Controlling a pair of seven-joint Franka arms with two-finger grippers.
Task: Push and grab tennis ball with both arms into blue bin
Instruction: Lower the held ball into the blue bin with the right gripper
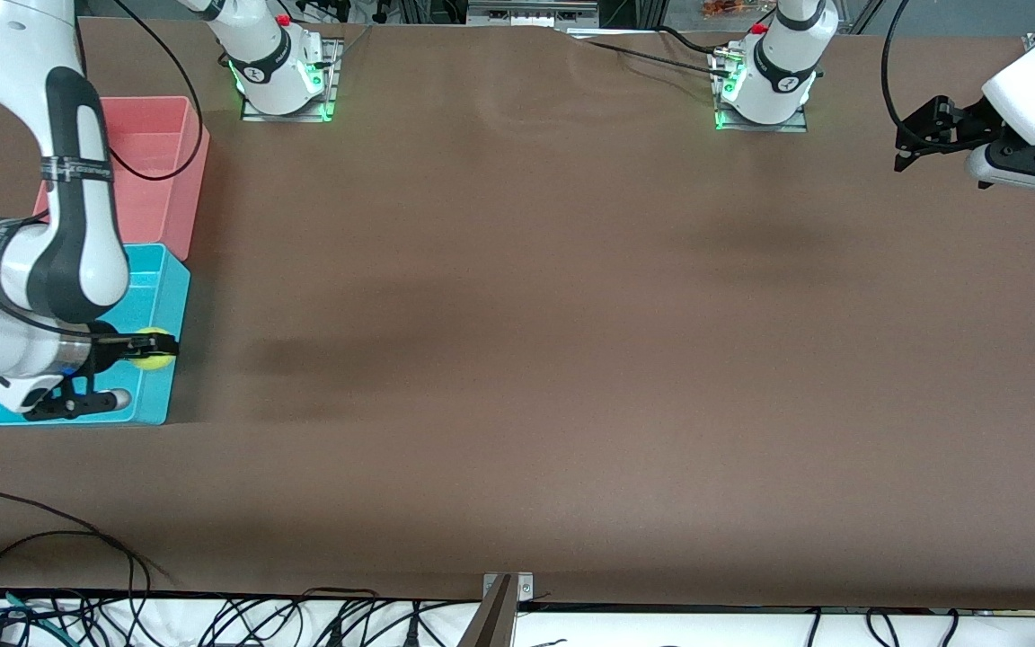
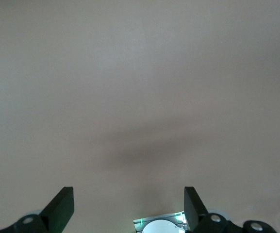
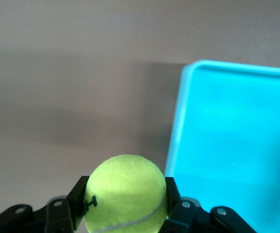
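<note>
My right gripper (image 1: 156, 347) is shut on the yellow-green tennis ball (image 1: 157, 358) and holds it in the air over the wall of the blue bin (image 1: 158, 283) that faces the table's middle. In the right wrist view the ball (image 3: 125, 191) sits between both fingers (image 3: 77, 199), with the blue bin (image 3: 232, 145) beside it. My left gripper (image 1: 922, 135) is open and empty, up in the air over the left arm's end of the table; its fingertips (image 2: 62, 206) stand wide apart over bare table.
A pink bin (image 1: 154, 153) of the same size stands against the blue one, farther from the front camera. The two arm bases (image 1: 284, 76) (image 1: 765, 85) stand at the table's back edge. Cables lie along the front edge (image 1: 32, 539).
</note>
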